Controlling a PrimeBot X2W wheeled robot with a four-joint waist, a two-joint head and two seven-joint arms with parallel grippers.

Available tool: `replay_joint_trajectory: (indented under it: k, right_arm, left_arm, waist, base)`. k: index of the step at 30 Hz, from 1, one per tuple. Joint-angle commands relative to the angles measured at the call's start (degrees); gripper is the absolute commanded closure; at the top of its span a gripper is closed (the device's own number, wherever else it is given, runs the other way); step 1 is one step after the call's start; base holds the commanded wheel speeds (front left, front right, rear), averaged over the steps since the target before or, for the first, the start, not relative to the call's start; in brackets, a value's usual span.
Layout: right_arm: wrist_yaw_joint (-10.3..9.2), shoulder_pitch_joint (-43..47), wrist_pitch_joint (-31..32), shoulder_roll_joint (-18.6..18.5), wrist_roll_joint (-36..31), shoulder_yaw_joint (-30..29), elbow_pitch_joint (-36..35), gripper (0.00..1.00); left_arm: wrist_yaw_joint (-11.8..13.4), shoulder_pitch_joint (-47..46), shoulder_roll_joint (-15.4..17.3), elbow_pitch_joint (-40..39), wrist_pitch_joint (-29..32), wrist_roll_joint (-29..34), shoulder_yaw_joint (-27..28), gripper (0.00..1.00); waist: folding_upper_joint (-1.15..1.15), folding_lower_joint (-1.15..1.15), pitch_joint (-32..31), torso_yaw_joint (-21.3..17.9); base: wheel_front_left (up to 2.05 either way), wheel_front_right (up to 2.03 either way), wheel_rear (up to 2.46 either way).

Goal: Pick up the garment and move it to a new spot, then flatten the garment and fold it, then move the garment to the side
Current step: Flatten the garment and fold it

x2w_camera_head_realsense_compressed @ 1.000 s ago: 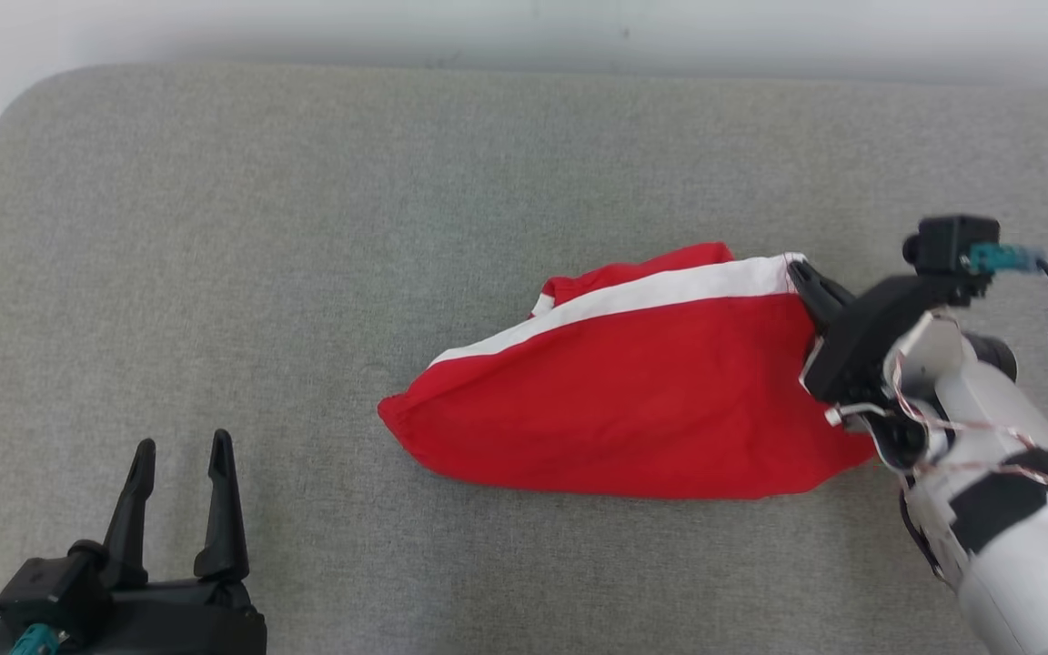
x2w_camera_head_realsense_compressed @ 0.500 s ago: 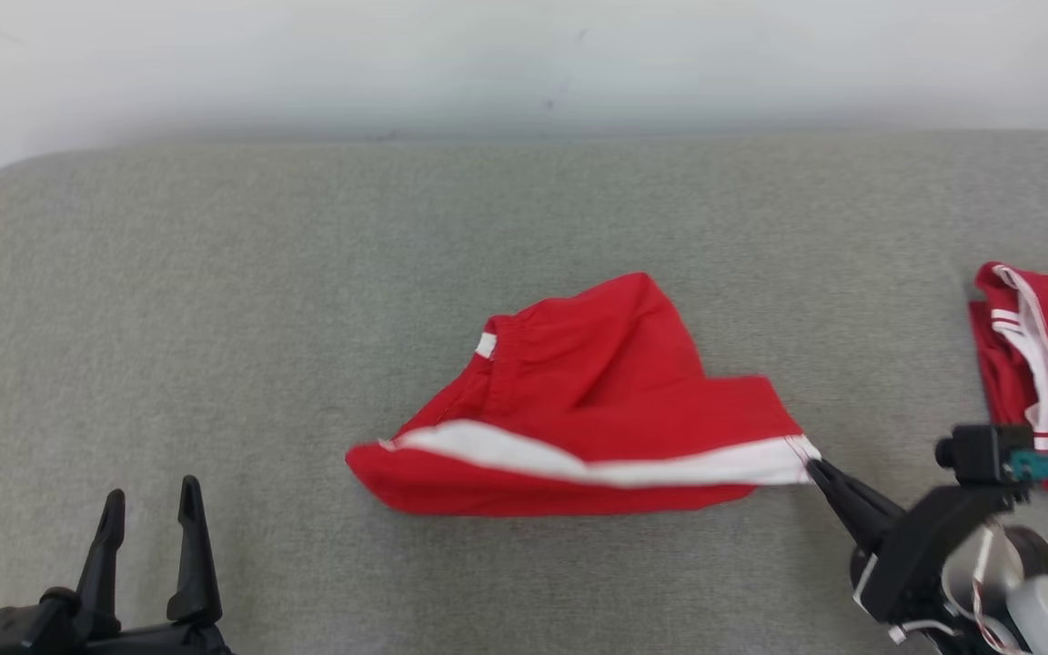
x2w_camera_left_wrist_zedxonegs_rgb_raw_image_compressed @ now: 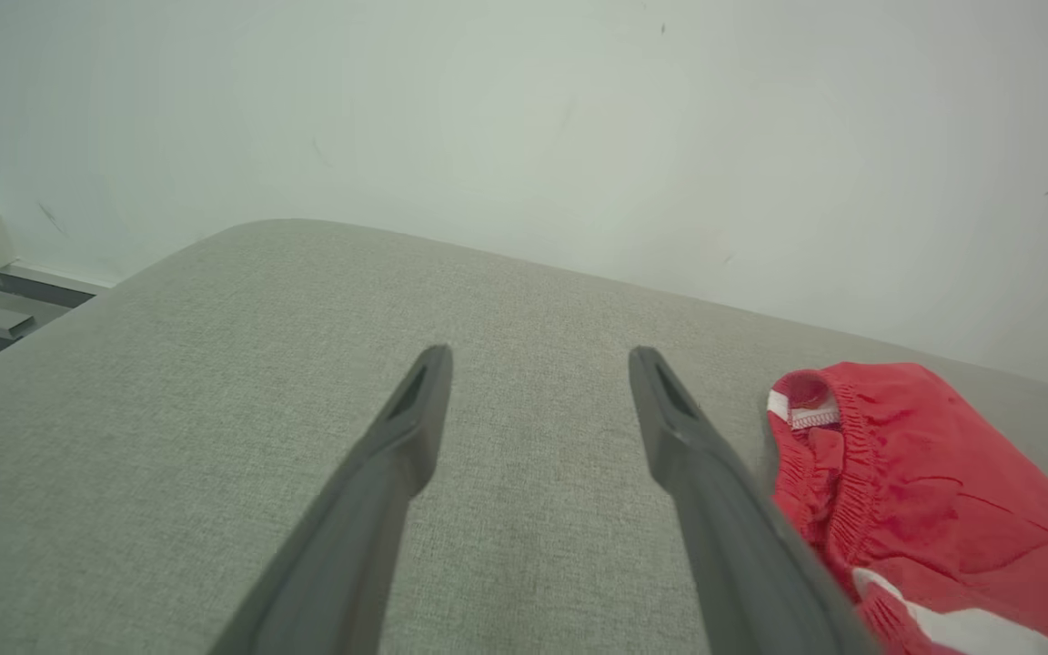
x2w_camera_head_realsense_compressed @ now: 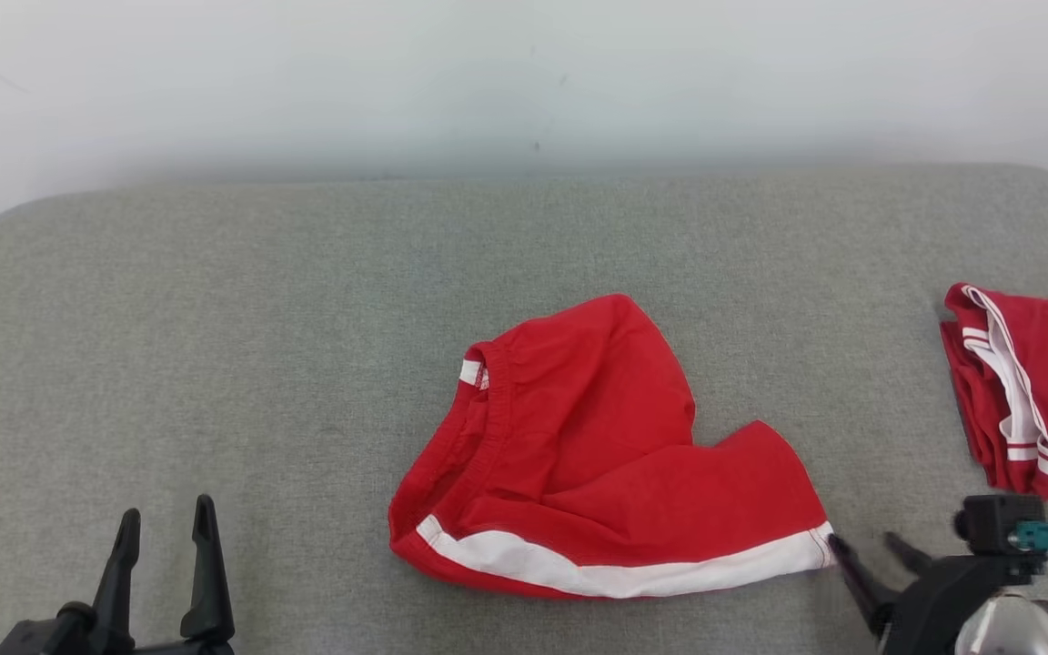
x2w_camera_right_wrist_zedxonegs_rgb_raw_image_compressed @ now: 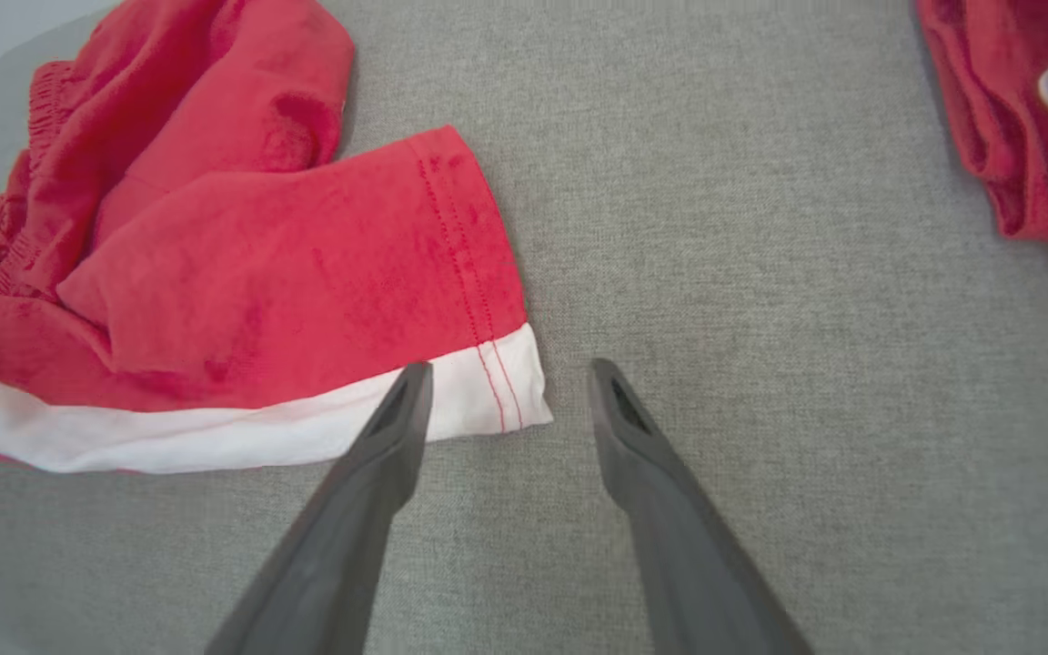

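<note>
The right gripper (x2w_camera_head_realsense_compressed: 862,541), clamped on the garment (x2w_camera_head_realsense_compressed: 597,437) a moment ago, now stands spread just beside its white-striped corner, leaving it rumpled on the middle of the grey cushion (x2w_camera_head_realsense_compressed: 215,318), while the left gripper (x2w_camera_head_realsense_compressed: 167,509) waits with fingers parted, well apart.

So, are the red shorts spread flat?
Not flat: the shorts lie rumpled on the cushion, one leg lapped over other cloth.
</note>
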Motion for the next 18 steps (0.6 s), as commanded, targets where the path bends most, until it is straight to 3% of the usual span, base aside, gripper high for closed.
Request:
replay_joint_trajectory:
  k: [1, 5, 9, 18]
  right_arm:
    - [-0.15, 1.0, -0.1, 0.2, -2.4, -1.3, -0.8, 0.00]
    - [-0.15, 2.3, -2.5, 4.0, -8.1, -5.3, -3.7, 0.00]
    - [-0.15, 3.5, -8.9, 7.2, -11.7, -7.7, -7.0, 0.00]
    - [-0.15, 6.6, -25.4, 10.1, -17.7, -9.0, -5.4, 0.00]
  left_arm:
    - [0.3, 1.0, 0.0, 0.1, 0.0, -0.3, 0.1, 0.00]
    - [0.4, 1.5, 0.0, 0.2, 0.0, -0.3, -0.1, 0.00]
    - [0.5, 2.6, 0.0, 0.5, 0.0, -0.2, -0.3, 0.00]
    - [0.0, 5.8, 0.0, 0.4, 0.0, 0.6, -0.9, 0.00]
  waist:
    - [0.00, 0.01, -0.6, 0.4]
    - [0.00, 0.01, -1.7, 0.7]
    - [0.00, 0.01, -3.2, 0.9]
    - [0.00, 0.01, -6.9, 0.7]
  base:
    - [0.00, 0.00, 0.00]
    - [0.00, 0.00, 0.00]
    - [0.00, 0.00, 0.00]
    - [0.00, 0.00, 0.00]
